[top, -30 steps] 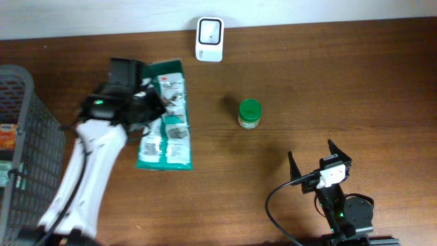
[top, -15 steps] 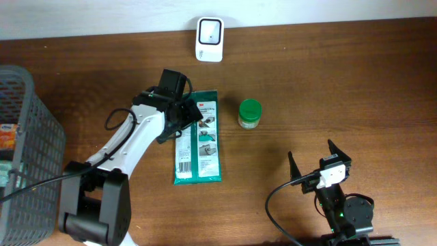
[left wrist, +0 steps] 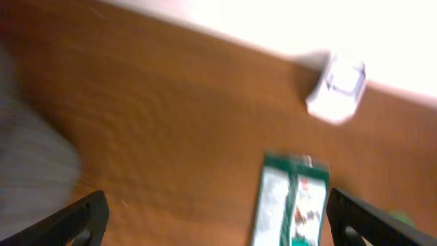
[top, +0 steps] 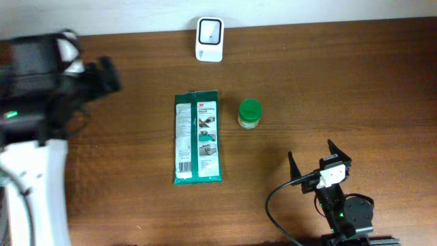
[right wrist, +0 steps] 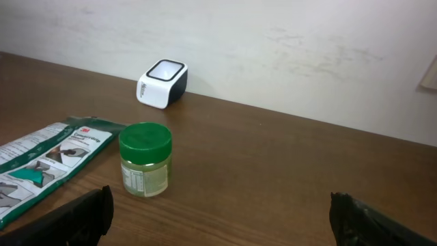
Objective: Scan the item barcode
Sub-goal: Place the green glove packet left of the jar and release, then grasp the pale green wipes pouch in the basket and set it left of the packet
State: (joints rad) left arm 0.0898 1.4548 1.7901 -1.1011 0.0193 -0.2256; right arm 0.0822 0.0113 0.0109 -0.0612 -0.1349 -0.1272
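Packet (top: 198,137) flat on table (top: 355,82), just left of jar (top: 250,113), below scanner (top: 209,30); left gripper (left wrist: 222,220) wide open, empty, far left, blurred; right gripper (top: 312,156) wide open, empty, lower right.

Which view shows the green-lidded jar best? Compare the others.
Right wrist: the jar stands close and sharp, side on, label and lid visible. Overhead shows mostly its lid from above. Left wrist is blurred; no clear jar.

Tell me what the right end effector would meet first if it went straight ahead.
Likely nothing before the wall: the right end effector points just right of the green-lidded jar, though depth is unclear.
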